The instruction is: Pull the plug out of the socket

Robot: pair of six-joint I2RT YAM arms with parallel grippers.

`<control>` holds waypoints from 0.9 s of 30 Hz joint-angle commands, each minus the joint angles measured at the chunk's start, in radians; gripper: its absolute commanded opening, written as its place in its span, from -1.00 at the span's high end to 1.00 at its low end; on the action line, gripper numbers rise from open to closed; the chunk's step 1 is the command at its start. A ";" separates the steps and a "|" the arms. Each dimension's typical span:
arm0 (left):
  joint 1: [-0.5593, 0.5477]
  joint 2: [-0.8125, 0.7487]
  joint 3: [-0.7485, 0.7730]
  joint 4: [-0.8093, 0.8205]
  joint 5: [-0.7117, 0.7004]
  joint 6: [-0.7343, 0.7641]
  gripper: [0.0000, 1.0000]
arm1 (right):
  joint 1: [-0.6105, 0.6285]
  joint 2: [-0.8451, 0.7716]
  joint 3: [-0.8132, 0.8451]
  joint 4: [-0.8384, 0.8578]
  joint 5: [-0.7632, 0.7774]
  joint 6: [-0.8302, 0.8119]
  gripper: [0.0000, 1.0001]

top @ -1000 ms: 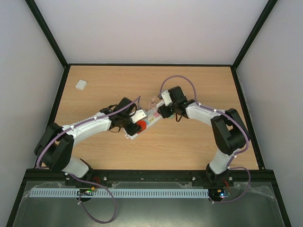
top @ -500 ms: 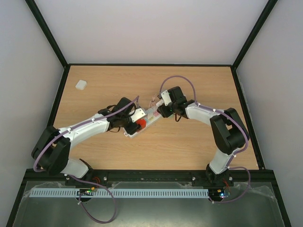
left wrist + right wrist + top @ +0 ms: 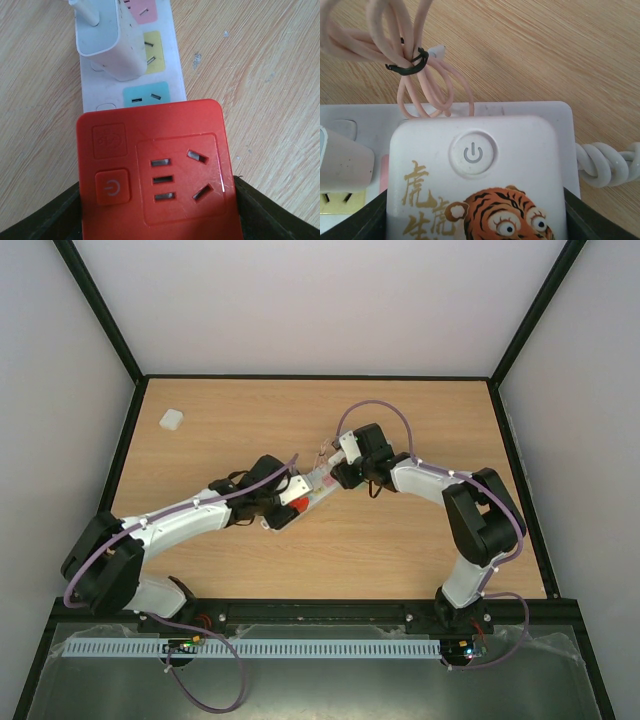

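From above, the power strip (image 3: 314, 486) lies slantwise near the middle of the tabletop (image 3: 400, 550), one end toward the near left corner, the other toward the far right. The left end effector (image 3: 283, 505) sits over its nearer end, where a bit of red shows, and the right end effector (image 3: 338, 475) sits over its farther end. A small white block (image 3: 172, 419) lies well apart, near the far left corner. In the left wrist view, the left end effector (image 3: 157, 212) pinches a red plug (image 3: 155, 170), with dark fingers (image 3: 45, 220) against both its sides. The red plug covers the near end of the power strip (image 3: 177, 60), but whether it is seated there cannot be told. Beyond it come a blue square, then a yellow one with a white charger (image 3: 107, 40) standing in it, then a pink one. In the right wrist view, the right end effector (image 3: 475, 215) pinches a white plug (image 3: 475, 170) bearing a tiger picture and a round button, its fingers (image 3: 600, 215) flanking both sides. This plug stands on the power strip (image 3: 530, 110). A tied pink cable bundle (image 3: 395, 45) lies beyond it on the tabletop, and a twisted white cord (image 3: 605, 165) leaves the strip's end.
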 commanded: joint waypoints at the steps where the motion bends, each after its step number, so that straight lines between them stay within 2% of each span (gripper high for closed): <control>1: -0.008 -0.024 0.048 -0.009 0.051 -0.021 0.38 | -0.010 0.044 -0.029 -0.011 0.090 -0.002 0.58; 11: 0.109 0.017 0.135 -0.071 0.243 -0.106 0.39 | -0.010 0.044 -0.036 -0.010 0.089 -0.006 0.58; 27: 0.230 -0.011 0.129 -0.099 0.332 -0.110 0.39 | -0.011 0.045 -0.036 -0.016 0.080 -0.007 0.53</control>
